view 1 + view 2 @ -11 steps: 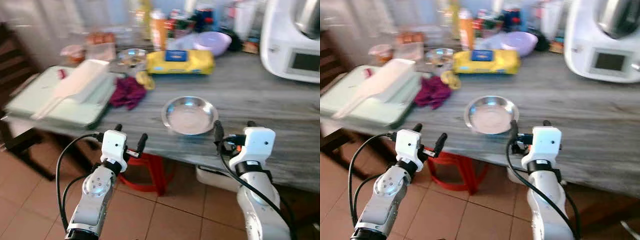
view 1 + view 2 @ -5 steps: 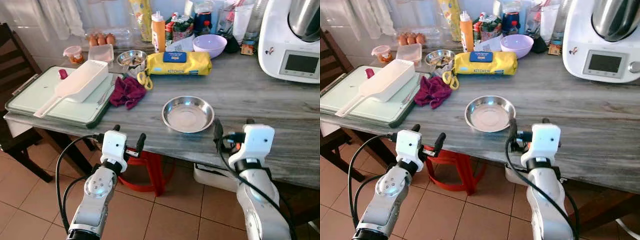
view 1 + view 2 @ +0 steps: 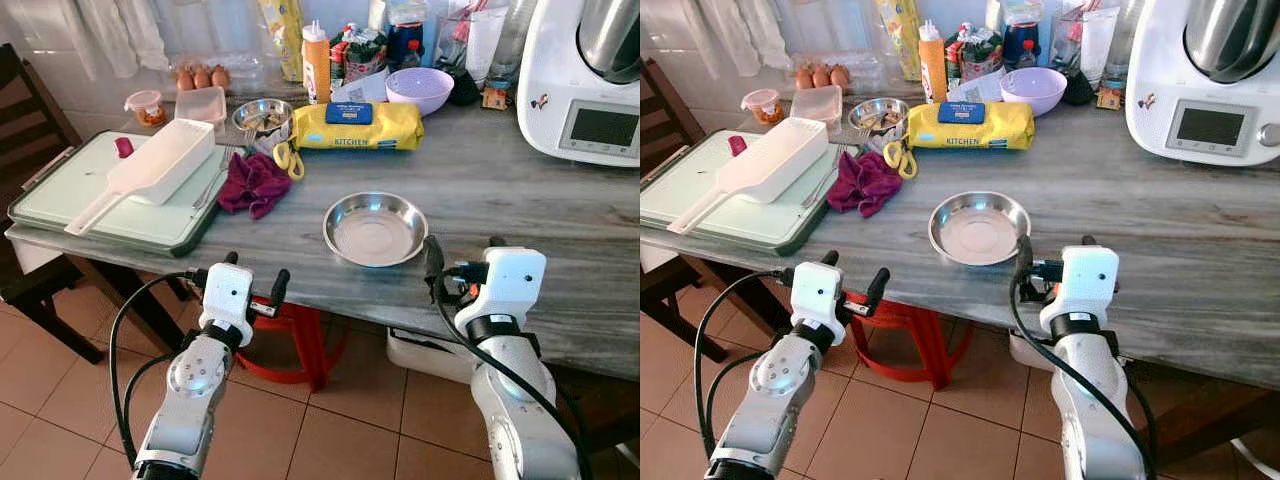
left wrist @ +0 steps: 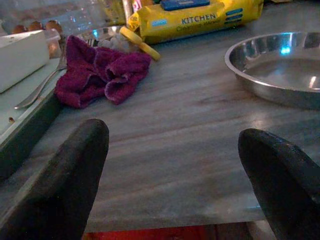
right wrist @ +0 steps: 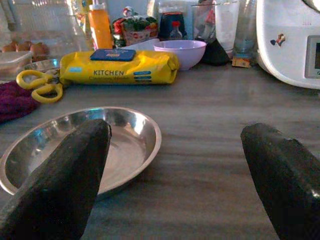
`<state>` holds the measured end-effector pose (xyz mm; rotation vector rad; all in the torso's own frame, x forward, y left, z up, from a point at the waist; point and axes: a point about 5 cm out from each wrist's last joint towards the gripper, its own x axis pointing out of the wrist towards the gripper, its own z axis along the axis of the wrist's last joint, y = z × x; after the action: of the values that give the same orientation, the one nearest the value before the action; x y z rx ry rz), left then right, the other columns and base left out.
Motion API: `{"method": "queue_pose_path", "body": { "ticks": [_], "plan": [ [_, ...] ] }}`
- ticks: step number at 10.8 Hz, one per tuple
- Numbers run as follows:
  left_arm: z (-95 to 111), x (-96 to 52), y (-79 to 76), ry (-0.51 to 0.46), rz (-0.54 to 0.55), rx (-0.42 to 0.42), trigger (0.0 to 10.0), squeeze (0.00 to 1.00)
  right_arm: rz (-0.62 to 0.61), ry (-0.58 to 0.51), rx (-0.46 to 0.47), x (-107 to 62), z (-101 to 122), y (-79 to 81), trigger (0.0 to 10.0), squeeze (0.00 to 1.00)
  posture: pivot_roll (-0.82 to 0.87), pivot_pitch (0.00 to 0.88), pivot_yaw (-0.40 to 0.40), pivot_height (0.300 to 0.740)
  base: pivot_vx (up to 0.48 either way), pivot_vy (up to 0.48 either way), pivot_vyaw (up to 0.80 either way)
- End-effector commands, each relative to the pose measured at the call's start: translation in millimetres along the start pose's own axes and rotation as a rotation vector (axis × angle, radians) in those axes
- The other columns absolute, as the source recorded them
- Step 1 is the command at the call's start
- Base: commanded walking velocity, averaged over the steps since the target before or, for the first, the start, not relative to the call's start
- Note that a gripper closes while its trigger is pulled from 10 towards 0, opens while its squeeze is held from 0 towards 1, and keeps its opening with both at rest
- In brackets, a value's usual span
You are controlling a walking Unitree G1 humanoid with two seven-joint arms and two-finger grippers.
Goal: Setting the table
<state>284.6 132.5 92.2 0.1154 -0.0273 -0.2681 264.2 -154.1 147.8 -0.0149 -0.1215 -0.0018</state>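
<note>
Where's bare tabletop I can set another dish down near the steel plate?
Bare tabletop lies right of the steel plate, up to the white appliance. A smaller strip runs between the plate and the yellow wipes pack. The back edge, around the purple bowl and orange bottle, is crowded.

steel plates: 1 [image 3: 375, 228] | small steel bowls: 1 [image 3: 262, 113] | lilac bowls: 1 [image 3: 418, 88] | yellow wipe packs: 1 [image 3: 356, 125] | maroon cloths: 1 [image 3: 255, 184] | yellow scissors: 1 [image 3: 287, 158] | green trays: 1 [image 3: 60, 200] | white scoops: 1 [image 3: 150, 171] | orange bottles: 1 [image 3: 316, 62] | eggs: 3 [image 3: 202, 77] | white appliances: 1 [image 3: 590, 80], table's far right corner
</note>
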Motion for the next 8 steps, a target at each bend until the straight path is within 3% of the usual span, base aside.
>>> {"method": "queue_pose_path", "body": {
  "ticks": [1, 3, 8],
  "plan": [
    [-3.1, -2.4, 1.9, 0.020, 0.002, 0.014, 10.0, 0.00, 0.015, -0.005, -0.003, 1.0, 0.5, 3.7, 10.0, 0.00, -0.07, 0.072, 0.092, 0.740, 0.000, 0.000, 0.00],
    [-2.8, -1.9, 1.9, 0.020, -0.005, 0.022, 10.0, 0.00, 0.015, -0.006, -0.002, 1.2, -0.4, 5.4, 10.0, 0.00, -0.07, 0.068, 0.098, 0.740, 0.000, 0.000, 0.00],
    [-1.1, 0.3, 3.3, 0.022, 0.005, 0.023, 10.0, 0.00, -0.003, 0.010, -0.013, -2.0, -5.2, -2.3, 10.0, 0.00, -0.08, 0.077, 0.094, 0.740, -0.266, 0.000, 0.00]
  ]
}}
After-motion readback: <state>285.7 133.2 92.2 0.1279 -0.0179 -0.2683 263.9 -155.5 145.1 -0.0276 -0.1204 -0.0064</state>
